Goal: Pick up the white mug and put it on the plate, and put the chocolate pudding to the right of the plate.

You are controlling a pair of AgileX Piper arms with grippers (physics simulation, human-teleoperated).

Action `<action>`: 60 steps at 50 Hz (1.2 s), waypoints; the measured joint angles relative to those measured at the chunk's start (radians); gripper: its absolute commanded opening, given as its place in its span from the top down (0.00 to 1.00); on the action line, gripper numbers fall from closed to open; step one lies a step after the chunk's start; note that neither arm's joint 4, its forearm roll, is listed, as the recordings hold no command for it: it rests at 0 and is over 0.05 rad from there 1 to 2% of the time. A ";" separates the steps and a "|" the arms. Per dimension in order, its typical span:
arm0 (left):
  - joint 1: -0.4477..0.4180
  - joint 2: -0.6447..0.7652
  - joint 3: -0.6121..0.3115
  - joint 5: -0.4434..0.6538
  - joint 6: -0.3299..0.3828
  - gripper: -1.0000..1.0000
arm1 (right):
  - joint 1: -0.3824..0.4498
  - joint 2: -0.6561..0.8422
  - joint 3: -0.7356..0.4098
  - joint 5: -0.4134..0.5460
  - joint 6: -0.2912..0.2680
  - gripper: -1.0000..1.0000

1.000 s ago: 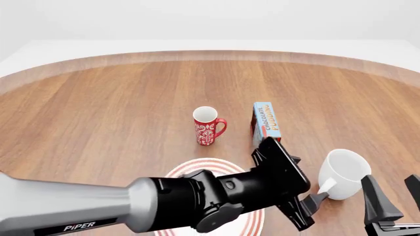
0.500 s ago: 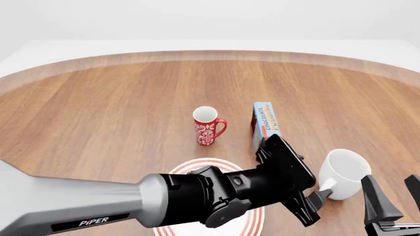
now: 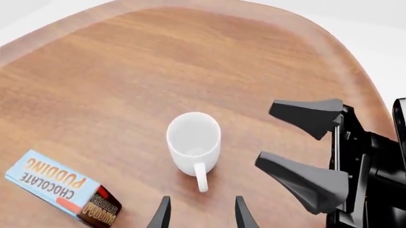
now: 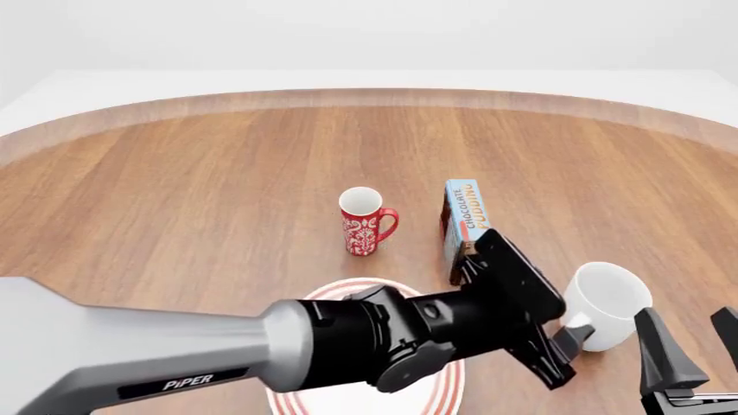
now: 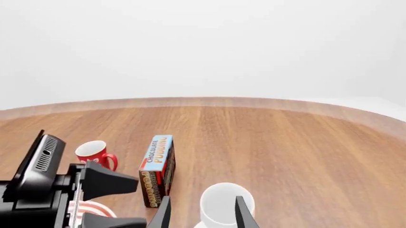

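Red-ringed plate (image 4: 346,294) mostly hidden under left arm (image 4: 231,354), pincer (image 4: 562,346) obscured.

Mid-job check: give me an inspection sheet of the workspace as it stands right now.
Surface: rectangular wooden table.
Job's things: white mug upright on the table, not on the plate; chocolate pudding on edge behind the plate.
Clutter: red mug.
Grippers: left hand open, at the mug's handle; right hand open, empty, aimed at the white mug.
Cables: nothing seen.
Surroundings: plain white.
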 measured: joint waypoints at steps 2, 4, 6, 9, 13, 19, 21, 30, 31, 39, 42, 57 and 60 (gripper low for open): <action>0.001 0.003 -0.004 0.000 -0.004 0.00 | 0.000 0.000 0.000 0.000 0.000 0.00; 0.002 0.005 -0.008 0.001 -0.008 0.00 | 0.000 0.000 0.000 0.000 0.000 0.00; 0.003 0.008 -0.012 0.001 -0.012 0.00 | 0.000 0.000 0.000 0.000 0.000 0.00; 0.005 0.013 -0.018 0.002 -0.017 0.00 | 0.000 0.000 0.000 0.000 0.000 0.00; 0.008 0.019 -0.026 0.003 -0.023 0.00 | 0.000 0.000 0.000 0.000 0.000 0.00; 0.011 0.028 -0.039 0.006 -0.030 0.00 | 0.000 0.000 0.000 0.000 0.000 0.00; 0.012 0.031 -0.044 0.008 -0.032 0.00 | 0.000 0.000 0.000 0.000 0.000 0.00; 0.015 0.045 -0.065 0.015 -0.043 0.00 | 0.000 0.000 0.000 0.000 0.000 0.00; 0.016 0.046 -0.068 0.016 -0.044 0.00 | 0.000 0.000 0.000 0.000 0.000 0.00; 0.019 0.059 -0.086 0.022 -0.053 0.00 | 0.000 0.000 0.000 0.000 0.000 0.00; 0.019 0.063 -0.093 0.025 -0.056 0.00 | 0.000 0.000 0.000 0.000 0.000 0.00; 0.025 0.093 -0.133 0.042 -0.069 0.00 | 0.000 0.000 0.000 0.000 0.000 0.00; 0.025 0.099 -0.141 0.046 -0.070 0.00 | 0.000 0.000 0.000 0.000 0.000 0.00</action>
